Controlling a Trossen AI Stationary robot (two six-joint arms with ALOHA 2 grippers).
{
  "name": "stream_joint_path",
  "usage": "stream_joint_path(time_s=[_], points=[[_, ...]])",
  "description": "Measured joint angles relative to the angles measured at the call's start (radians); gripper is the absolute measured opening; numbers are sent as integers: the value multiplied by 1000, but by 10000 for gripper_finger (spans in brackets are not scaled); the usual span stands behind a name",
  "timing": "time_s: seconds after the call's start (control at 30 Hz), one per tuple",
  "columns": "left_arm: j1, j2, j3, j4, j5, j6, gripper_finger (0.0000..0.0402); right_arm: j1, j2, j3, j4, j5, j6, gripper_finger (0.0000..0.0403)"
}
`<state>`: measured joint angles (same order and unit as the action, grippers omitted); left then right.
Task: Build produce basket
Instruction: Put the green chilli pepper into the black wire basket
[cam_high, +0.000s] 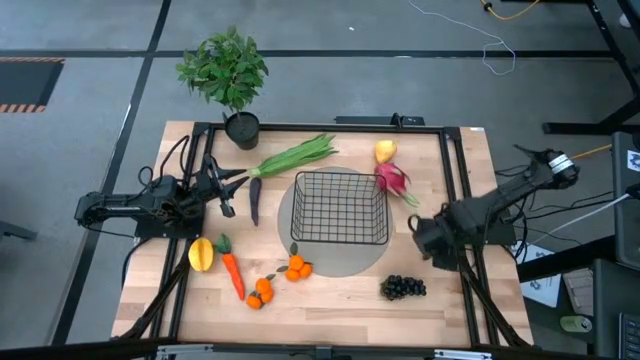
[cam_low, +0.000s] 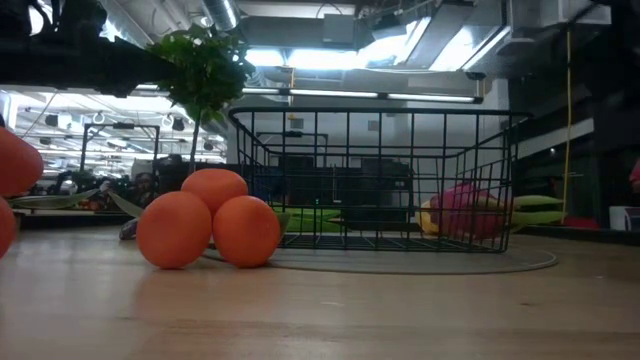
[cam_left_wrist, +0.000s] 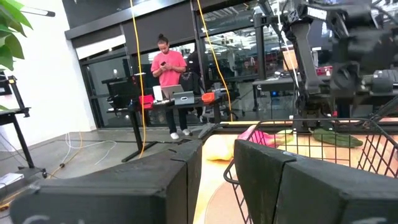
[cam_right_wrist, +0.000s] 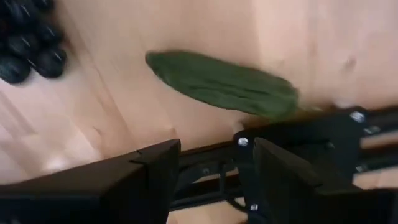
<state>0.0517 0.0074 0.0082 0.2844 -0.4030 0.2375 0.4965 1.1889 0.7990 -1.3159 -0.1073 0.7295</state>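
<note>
Basket (cam_high: 340, 208) empty, produce around it; left gripper (cam_high: 228, 195) left of basket, right gripper (cam_right_wrist: 214, 171) right of it, both parted, empty; first pick pending, likely green vegetable under right gripper.

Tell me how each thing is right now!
basket: upright, empty
left gripper: open, holding nothing
right gripper: open, holding nothing
grapes: lying on table
carrot: lying flat
potted plant: standing upright
</note>
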Motion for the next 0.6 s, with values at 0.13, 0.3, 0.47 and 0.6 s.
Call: stream_joint_path(time_s=[0.13, 0.3, 0.47, 0.6], points=[[0, 0, 0, 0, 0, 0, 85, 63, 1, -110, 168, 9, -2, 194], [0, 0, 0, 0, 0, 1, 85, 77, 3, -194, 302, 9, 50, 194], [0, 0, 0, 0, 0, 0, 85, 77, 3, -193, 301, 14, 41, 194], [0, 0, 0, 0, 0, 1, 85, 77, 3, -174, 306, 60, -26, 194]])
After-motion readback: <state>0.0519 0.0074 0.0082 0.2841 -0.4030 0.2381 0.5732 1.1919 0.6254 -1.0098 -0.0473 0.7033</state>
